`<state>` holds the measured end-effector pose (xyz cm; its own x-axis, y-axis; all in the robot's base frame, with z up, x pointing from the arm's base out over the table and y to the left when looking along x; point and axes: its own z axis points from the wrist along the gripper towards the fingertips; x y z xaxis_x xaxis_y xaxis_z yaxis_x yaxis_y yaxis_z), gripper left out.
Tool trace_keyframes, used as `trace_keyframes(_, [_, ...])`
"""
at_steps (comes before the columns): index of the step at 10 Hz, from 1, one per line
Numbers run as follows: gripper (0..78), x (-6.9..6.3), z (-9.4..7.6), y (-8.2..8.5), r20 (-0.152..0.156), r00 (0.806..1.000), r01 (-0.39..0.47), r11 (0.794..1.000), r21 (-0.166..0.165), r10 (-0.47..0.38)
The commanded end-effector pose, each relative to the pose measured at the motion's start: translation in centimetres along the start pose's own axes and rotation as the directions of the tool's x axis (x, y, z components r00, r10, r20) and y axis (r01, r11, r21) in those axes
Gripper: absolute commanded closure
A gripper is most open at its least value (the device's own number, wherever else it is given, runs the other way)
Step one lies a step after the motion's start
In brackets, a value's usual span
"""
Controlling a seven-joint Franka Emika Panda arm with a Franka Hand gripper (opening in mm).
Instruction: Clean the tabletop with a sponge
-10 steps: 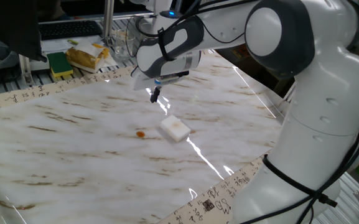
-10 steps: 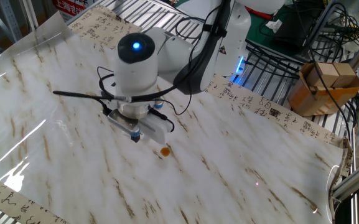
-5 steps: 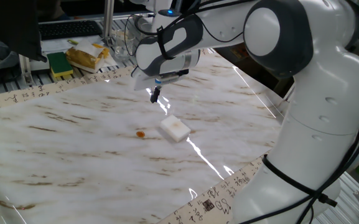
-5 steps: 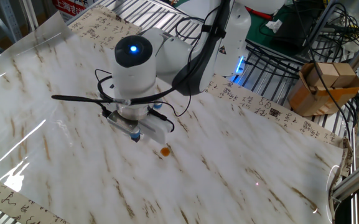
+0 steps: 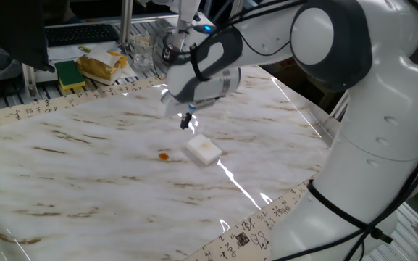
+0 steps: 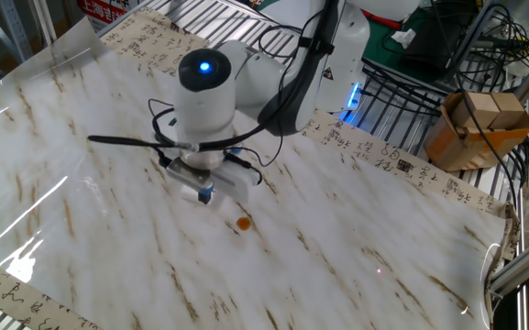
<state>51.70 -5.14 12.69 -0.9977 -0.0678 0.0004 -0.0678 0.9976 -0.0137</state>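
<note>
The sponge (image 5: 204, 151) lay flat on the worktop (image 5: 85, 181), near the middle of the marble-look sheet, with nothing touching it. In the other fixed view the arm's wrist covered most of it, and only a pale edge (image 6: 238, 183) showed beneath the wrist. A small orange spot (image 5: 164, 156) sat on the worktop at about 9 o'clock from the sponge, a little apart; in the other view the same spot (image 6: 243, 223) lay just clear of the wrist.

The end effector (image 5: 187, 122) hung above the worktop at about 11 o'clock from the sponge, near it but not touching. Its dark fingers pointed down and held nothing. They looked close together, but I could not tell how far they were parted.

Beyond the beige band (image 5: 42, 109), at about 10 o'clock, a green-and-yellow sponge (image 5: 69, 75) and a crumpled bag (image 5: 101, 65) sat off the sheet.
</note>
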Motion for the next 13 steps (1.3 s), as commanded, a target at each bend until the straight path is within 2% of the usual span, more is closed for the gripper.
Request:
trace_keyframes(1, [77.6,0.7,0.6,-1.4,0.031,0.999,0.04,0.999,-0.007,-0.04])
trace_keyframes(3, [77.6,1.2,0.9,-2.4,0.037,0.998,0.06,0.998,-0.01,-0.059])
trace_keyframes(5, [77.6,2.3,1.4,-3.1,0.053,0.996,0.068,0.998,-0.02,-0.067])
trace_keyframes(9, [77.6,3.9,1.5,-2.9,0.055,0.997,0.058,0.998,-0.019,-0.057])
trace_keyframes(13, [77.6,6.1,1.8,-2.6,0.054,0.997,0.063,0.998,-0.015,-0.062])
